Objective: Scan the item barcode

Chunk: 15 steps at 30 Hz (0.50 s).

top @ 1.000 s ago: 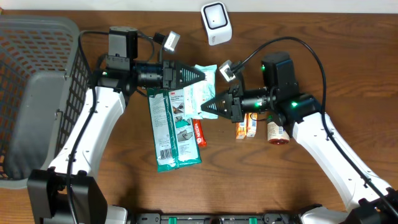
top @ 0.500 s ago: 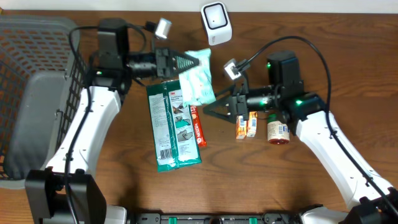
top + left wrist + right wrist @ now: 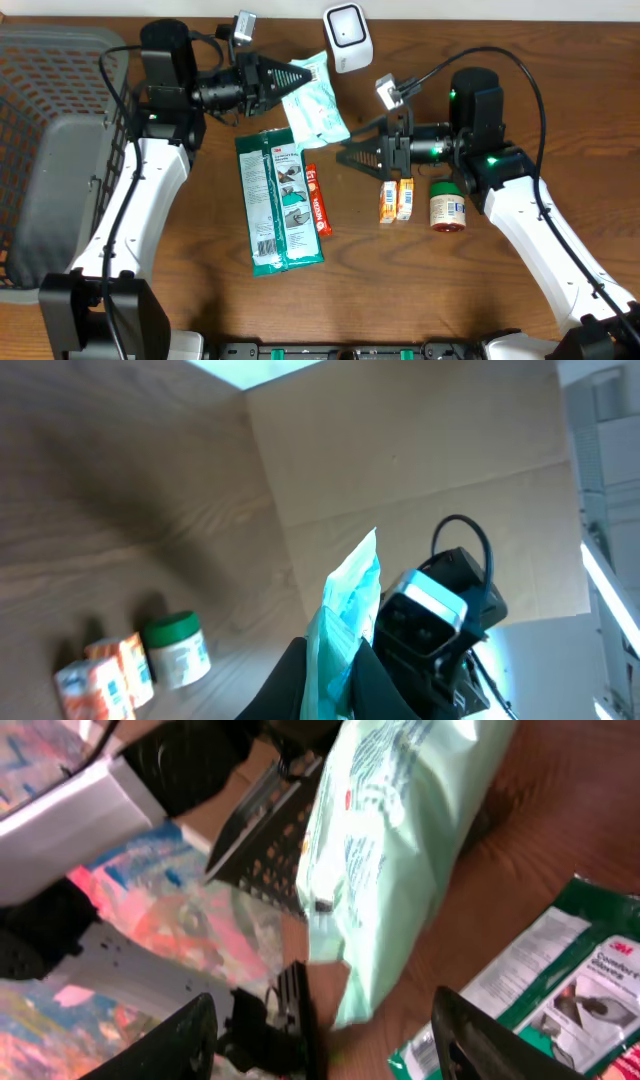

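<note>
Here the left gripper (image 3: 298, 76) is clenched on one edge of the pale green packet (image 3: 320, 108). The packet hangs ahead of its tips, seemingly raised off the counter (image 3: 200, 300) so a printed face can turn toward the white scanner (image 3: 346, 36) just beyond. The right gripper (image 3: 348, 158) is spread and empty, its tips near the packet.

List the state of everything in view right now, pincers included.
left pincer: shut on pale green pouch
pale green pouch: held off the table
right pincer: open, empty
scanner: on the table, untouched
green package: flat on table
red tube: flat beside green package
orange boxes: side by side on table
jar: lid on
</note>
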Tool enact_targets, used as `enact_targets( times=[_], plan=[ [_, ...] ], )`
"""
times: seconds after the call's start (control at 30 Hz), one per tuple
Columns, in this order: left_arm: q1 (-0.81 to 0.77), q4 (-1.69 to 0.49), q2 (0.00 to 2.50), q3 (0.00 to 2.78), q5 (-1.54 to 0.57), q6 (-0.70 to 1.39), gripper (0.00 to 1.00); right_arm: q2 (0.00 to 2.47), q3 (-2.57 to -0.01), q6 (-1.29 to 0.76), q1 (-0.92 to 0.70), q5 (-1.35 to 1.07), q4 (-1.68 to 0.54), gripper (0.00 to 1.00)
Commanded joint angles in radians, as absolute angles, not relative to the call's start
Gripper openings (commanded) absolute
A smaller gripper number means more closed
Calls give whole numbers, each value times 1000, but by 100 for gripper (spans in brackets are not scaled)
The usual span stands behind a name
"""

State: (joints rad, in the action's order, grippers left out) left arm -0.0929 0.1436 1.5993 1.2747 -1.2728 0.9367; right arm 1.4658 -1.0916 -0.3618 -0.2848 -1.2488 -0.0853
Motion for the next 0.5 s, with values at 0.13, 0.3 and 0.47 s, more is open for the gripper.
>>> enact_targets(
  times=[0.13, 0.3, 0.47],
  plan=[
    [-153, 261, 1601, 1280, -1268, 1053, 7, 1465, -1109, -448, -316, -1245, -33, 61],
    [-170, 280, 1601, 1280, -1267, 1061, 7, 1465, -1109, -539, -328, -1232, 90, 56],
    [-170, 280, 1601, 1280, -1271, 1065, 7, 1465, -1109, -554, -337, -1219, 128, 51]
  ],
)
